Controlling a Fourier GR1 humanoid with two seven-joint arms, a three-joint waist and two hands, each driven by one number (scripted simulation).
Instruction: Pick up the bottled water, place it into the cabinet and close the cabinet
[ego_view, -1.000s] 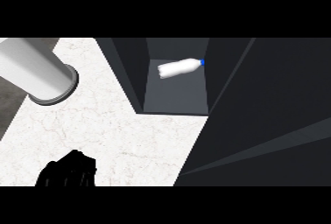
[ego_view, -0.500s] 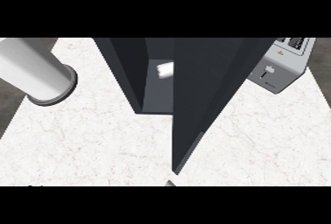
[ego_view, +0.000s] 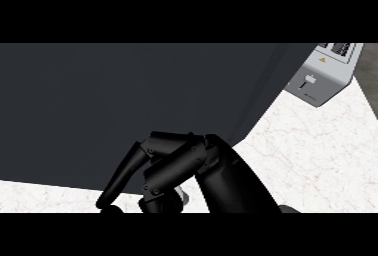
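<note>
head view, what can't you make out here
- Bottled water: not visible in the head view; the dark cabinet door fills the frame where the cabinet's inside would show.
- Whether the door is fully shut: its edges run past the frame.
- Which hand this is: one black hand low centre, fingers extended down; its forearm is cut by the lower edge.
- The other hand: not in view.
- Toaster: cut off at the top right.

I see a silver toaster (ego_view: 325, 72) standing on the white marble counter (ego_view: 317, 160). The toaster sits at the far right part of the counter, with two slots on top.
</note>
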